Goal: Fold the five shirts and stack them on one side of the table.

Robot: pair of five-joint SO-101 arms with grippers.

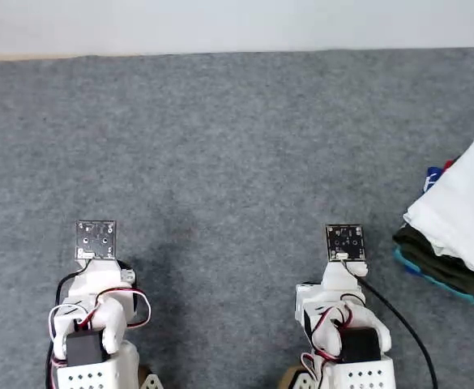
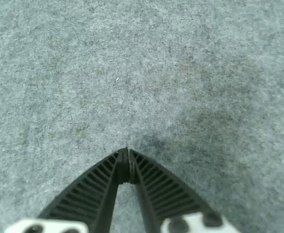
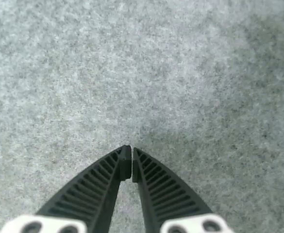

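Observation:
A stack of folded shirts [image 1: 462, 223] lies at the right edge of the table, a white one on top, dark and teal layers under it, a bit of blue and red behind. Both arms are folded back at the near edge. My left gripper [image 2: 128, 154] is shut with nothing in it, pointing down at bare grey felt. My right gripper [image 3: 128, 150] is shut too, its tips together over the felt. From above, the left arm [image 1: 96, 267] sits near the front left and the right arm [image 1: 344, 271] near the front right, well short of the stack.
Grey felt [image 1: 237, 146] covers the whole table. A pale wall runs along the far edge [image 1: 237, 32]. A black cable [image 1: 399, 320] trails from the right arm toward the front right corner.

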